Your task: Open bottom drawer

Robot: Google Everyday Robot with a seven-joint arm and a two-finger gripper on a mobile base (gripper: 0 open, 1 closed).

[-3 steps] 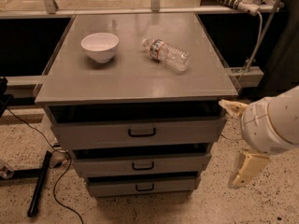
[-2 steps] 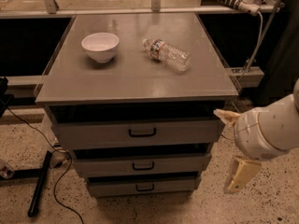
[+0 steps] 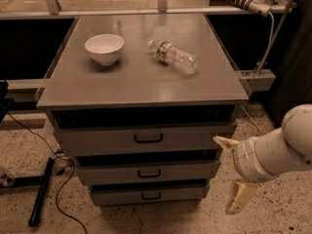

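Note:
The grey cabinet has three drawers. The bottom drawer (image 3: pixel 117 196) is the lowest and narrowest front, with a small black loop handle (image 3: pixel 151 195) at its centre, and it stands shut. My gripper (image 3: pixel 232 171) is to the right of the cabinet, level with the middle drawer (image 3: pixel 107 173). Its two cream fingers (image 3: pixel 240 198) are spread wide and hold nothing. It touches no drawer, and the white arm (image 3: pixel 275 152) behind it comes in from the right edge.
On the cabinet top (image 3: pixel 136 82) stand a white bowl (image 3: pixel 104 48) and a clear plastic bottle (image 3: pixel 174 56) lying on its side. The top drawer (image 3: pixel 97 140) is widest. A black bar (image 3: pixel 41 191) and cables lie on the speckled floor at left.
My gripper has moved down and to the left, closer to the cabinet's right side. The drawers, bowl and bottle have not moved.

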